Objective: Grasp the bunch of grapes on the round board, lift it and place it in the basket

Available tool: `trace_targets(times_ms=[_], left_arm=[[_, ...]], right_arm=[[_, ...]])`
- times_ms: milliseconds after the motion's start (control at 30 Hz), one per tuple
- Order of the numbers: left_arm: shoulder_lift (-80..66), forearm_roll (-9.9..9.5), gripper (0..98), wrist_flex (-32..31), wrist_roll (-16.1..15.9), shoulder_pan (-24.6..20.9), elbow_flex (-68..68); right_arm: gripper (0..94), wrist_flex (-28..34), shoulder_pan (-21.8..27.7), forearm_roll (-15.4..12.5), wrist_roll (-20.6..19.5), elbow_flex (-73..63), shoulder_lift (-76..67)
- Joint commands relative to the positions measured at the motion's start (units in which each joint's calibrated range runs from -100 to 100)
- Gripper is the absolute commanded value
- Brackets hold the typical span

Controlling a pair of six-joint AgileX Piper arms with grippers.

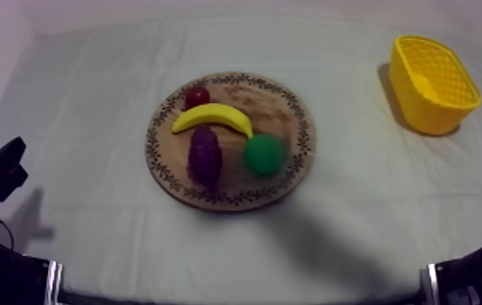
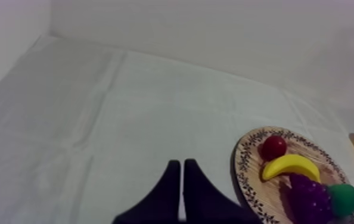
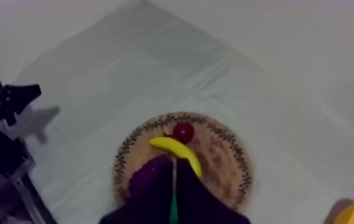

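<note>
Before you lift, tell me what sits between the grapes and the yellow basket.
The green fruit lies on the wooden board beside the bunch of grapes, toward the yellow basket. Beyond the board, only bare cloth.

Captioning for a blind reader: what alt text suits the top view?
A round wooden board in the middle of the grey-white cloth holds a bunch of grapes, a banana, a small red fruit and a round green fruit. A yellow basket stands apart at the far right.
</note>
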Motion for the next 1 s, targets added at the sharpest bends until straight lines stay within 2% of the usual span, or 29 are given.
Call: trace_targets(times_ms=[0,167,367,767,967], left_arm=[[0.0,-0.04,0.1,0.0,0.0,0.0,0.0],[0.0,-0.04,0.1,0.0,0.0,0.0,0.0],[0.0,-0.04,0.1,0.0,0.0,0.0,0.0],[0.0,-0.04,0.1,0.0,0.0,0.0,0.0],[0.0,-0.04,0.1,0.0,0.0,0.0,0.0]], right_arm=[[0.2,8.0,-0.3,0.1,-4.2,-9.4,5.2],[0.2,17.7,-1.3,0.3,-8.1,-17.5,12.2],[0.2,27.0,-3.8,2.9,-12.4,-24.8,19.9],[0.2,29.1,-5.1,4.4,-19.1,-29.5,31.1],[0.2,29.2,-5.3,3.3,-21.5,-29.8,35.5]])
